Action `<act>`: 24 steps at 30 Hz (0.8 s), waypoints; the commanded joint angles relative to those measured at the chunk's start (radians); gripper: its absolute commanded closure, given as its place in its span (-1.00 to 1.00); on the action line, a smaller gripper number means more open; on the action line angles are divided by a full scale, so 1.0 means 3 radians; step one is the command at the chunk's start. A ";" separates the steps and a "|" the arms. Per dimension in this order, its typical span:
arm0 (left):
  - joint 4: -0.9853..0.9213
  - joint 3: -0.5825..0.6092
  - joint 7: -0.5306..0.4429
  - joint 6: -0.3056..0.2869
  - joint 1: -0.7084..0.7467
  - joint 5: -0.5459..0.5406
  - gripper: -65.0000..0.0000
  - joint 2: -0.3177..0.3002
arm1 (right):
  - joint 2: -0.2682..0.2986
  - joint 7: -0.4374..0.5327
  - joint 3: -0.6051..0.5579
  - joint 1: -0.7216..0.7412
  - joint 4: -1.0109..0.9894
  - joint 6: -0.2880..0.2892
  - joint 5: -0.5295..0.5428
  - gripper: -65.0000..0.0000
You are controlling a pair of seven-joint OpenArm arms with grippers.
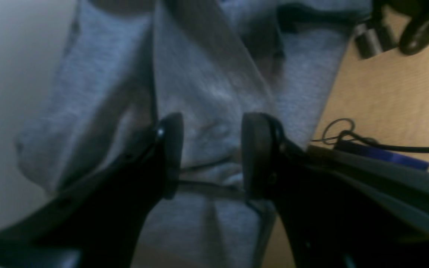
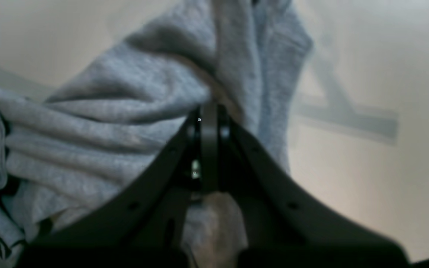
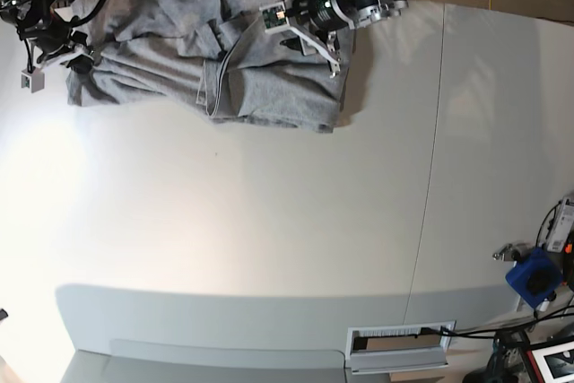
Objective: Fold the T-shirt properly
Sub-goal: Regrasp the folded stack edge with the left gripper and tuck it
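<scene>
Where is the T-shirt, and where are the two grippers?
T-shirt (image 3: pixel 269 96), base view, flat grey front.
Left gripper (image 1: pixel 210 152), left wrist view, gap between open fingertips.
Right gripper (image 2: pixel 209 119), right wrist view, tips shut on cloth.

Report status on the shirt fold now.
Left tool open above the T-shirt. Right tool shut on the T-shirt. Shirt bunched, unfolded, at table edge.

White table (image 3: pixel 269 221); blue box (image 3: pixel 531 277) (cabled) at edge.

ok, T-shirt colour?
Heather grey T-shirt, plain on the side showing; the base view shows it best.
</scene>
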 commanded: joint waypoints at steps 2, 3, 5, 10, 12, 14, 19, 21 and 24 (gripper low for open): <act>0.0047 0.0089 -0.0113 -0.0141 0.0003 -0.0303 0.20 -0.0031 | 0.0055 0.0053 0.0015 0.0009 0.0050 0.0013 0.0062 1.00; 0.0047 0.0089 -0.0114 -0.0141 -0.0050 -0.0304 0.20 -0.0079 | 0.0055 0.0052 0.0015 0.0009 0.0050 0.0013 0.0061 1.00; 0.0047 0.0088 -0.0112 -0.0136 -0.0169 -0.0313 0.20 -0.0192 | 0.0056 0.0053 0.0015 0.0009 0.0050 0.0013 0.0062 1.00; 0.0047 0.0089 -0.0122 -0.0230 -0.0439 -0.0530 0.21 -0.0456 | 0.0056 0.0053 0.0015 0.0009 0.0050 0.0014 0.0061 1.00; 0.0047 0.0088 -0.0123 -0.0422 -0.0498 -0.0669 0.21 -0.0509 | 0.0055 0.0053 0.0015 0.0009 0.0050 0.0015 0.0062 1.00; 0.0047 0.0088 -0.0155 -0.0523 -0.0557 -0.0689 0.21 -0.0516 | 0.0055 0.0053 0.0015 0.0009 0.0050 0.0015 0.0062 1.00; 0.0047 -0.0001 -0.0340 -0.0278 -0.0732 -0.0534 0.21 -0.0515 | 0.0055 0.0051 0.0015 0.0009 0.0050 0.0014 0.0061 1.00; 0.0047 -0.0024 -0.0389 -0.0120 -0.0790 -0.0266 0.21 -0.0516 | 0.0055 0.0051 0.0015 0.0009 0.0050 0.0014 0.0061 1.00; 0.0047 -0.0027 -0.0392 -0.0009 -0.0876 -0.0140 0.21 -0.0553 | 0.0055 0.0052 0.0015 0.0009 0.0050 0.0014 0.0061 1.00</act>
